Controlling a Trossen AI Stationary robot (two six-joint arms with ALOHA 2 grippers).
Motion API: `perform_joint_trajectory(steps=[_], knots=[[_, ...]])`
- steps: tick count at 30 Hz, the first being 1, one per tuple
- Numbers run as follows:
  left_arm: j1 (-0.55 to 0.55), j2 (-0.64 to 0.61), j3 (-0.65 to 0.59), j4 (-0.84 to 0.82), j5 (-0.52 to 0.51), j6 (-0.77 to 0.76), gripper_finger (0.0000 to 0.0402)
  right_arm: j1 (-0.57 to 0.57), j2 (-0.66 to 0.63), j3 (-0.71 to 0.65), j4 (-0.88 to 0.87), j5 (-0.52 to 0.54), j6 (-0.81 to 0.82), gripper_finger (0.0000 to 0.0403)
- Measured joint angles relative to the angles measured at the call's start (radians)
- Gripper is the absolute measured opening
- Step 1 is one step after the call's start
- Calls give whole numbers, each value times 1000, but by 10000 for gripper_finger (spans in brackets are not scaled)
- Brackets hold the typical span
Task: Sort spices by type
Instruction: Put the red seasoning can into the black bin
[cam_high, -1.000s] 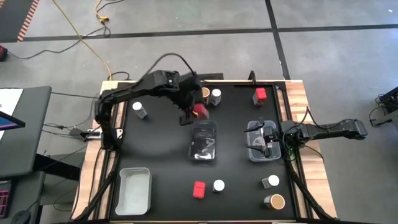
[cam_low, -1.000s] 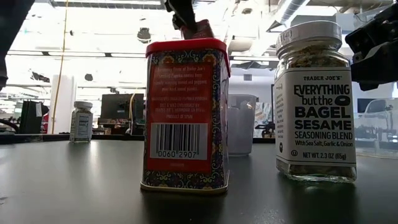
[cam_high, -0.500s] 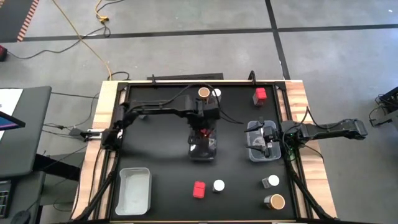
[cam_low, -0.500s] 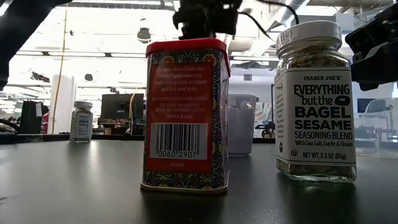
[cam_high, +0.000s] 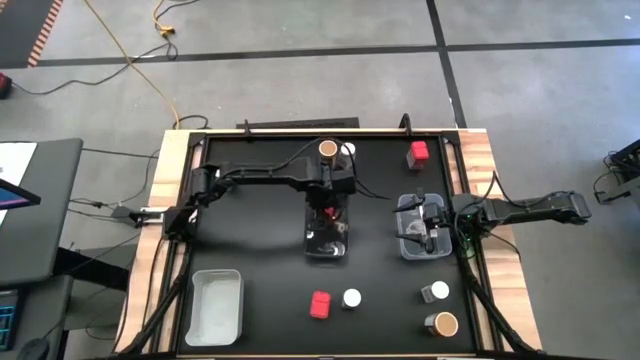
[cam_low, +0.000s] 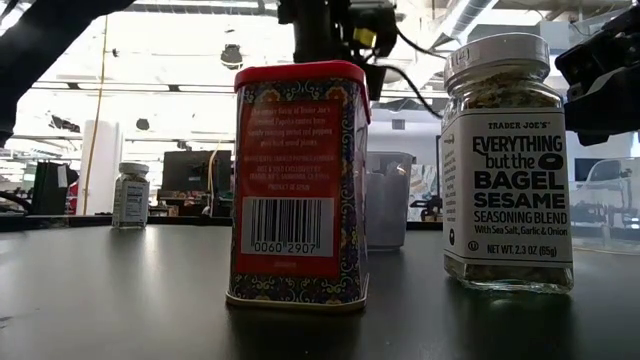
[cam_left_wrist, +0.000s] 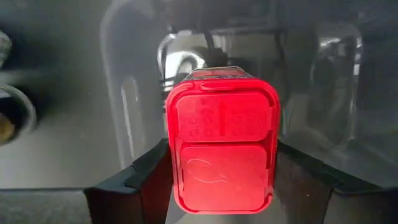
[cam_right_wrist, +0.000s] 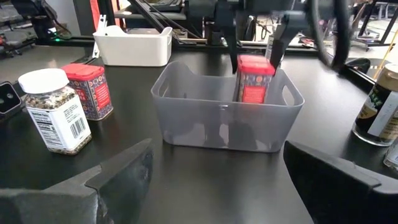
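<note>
Right wrist view: the left gripper (cam_right_wrist: 254, 46) pinches a red spice tin (cam_right_wrist: 254, 79) inside the clear middle bin (cam_right_wrist: 186, 118). High view: the right gripper (cam_high: 425, 224), fingers spread, hovers over a second bin (cam_high: 404, 247) to the right.

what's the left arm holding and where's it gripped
The left gripper holds a red spice tin by the sides near its top, over the middle clear bin.

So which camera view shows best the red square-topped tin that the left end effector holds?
The left wrist view: the red square-topped tin fills it, between the left end effector fingers. The right wrist view shows it inside the clear plastic bin. The high view shows a red speck; the low view hides it.
</note>
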Motion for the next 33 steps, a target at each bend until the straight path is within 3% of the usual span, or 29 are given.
perform_joint_trajectory(steps=[8,33], knots=[[2,-2,-58,57,8,1,226,0,0,0,0,0,0,384],[26,-2,-60,85,-4,22,243,0,0,0,0,0,0,384]])
